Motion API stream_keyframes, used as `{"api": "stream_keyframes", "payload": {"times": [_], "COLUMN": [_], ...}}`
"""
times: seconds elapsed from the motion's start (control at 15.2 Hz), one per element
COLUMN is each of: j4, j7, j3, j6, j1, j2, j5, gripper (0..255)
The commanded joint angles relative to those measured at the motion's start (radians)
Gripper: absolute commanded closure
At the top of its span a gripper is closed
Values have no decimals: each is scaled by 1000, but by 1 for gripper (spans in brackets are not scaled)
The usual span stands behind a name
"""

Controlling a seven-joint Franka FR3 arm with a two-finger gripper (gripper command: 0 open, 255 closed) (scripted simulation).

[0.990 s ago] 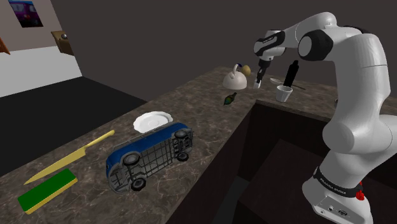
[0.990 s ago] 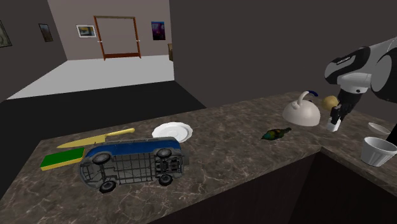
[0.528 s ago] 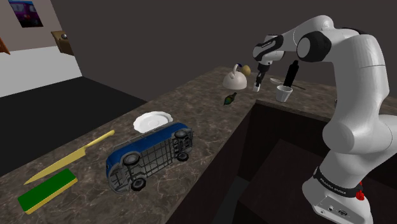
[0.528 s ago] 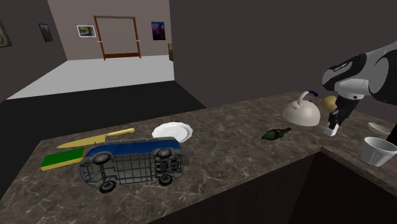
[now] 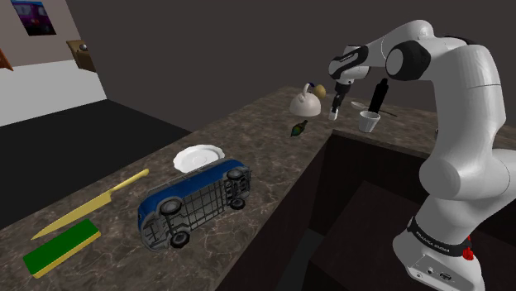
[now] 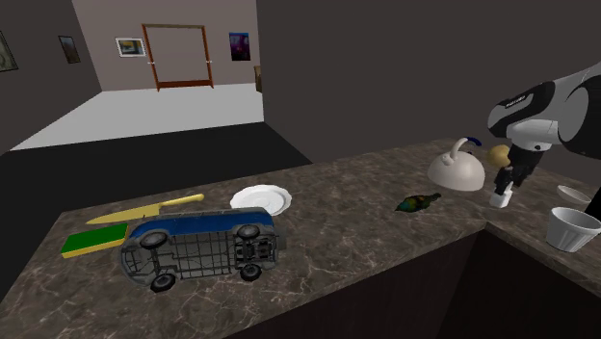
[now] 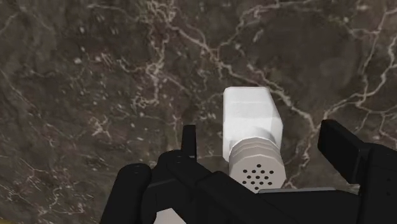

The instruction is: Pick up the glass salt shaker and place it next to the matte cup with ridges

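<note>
Between the hand's spread fingers stands the shaker.

The tabletop is being rendered as dark polished stone, marbled with pale veins and carrying a faint sheen. The salt shaker is being shown with a plain white, matt, opaque body, and its grey cap is being drawn faceted and pierced with holes. The pincer is being shown in matt black, the arm in smooth glossy white, and the cup in dull pale grey.
</note>
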Motion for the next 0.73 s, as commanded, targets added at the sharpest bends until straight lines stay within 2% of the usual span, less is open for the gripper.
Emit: {"api": "stream_keyframes", "payload": {"times": [0.0,0.13,0.4,0.66], "j4": [0,0,22,22], "j7": [0,0,4,4], "j3": [0,0,-5,-5], "j6": [0,0,-87,-87], "j1": [0,0,3,3], "j2": [0,0,-65,-65], "j5": [0,0,-7,-7], "gripper": [0,0,0,0]}}
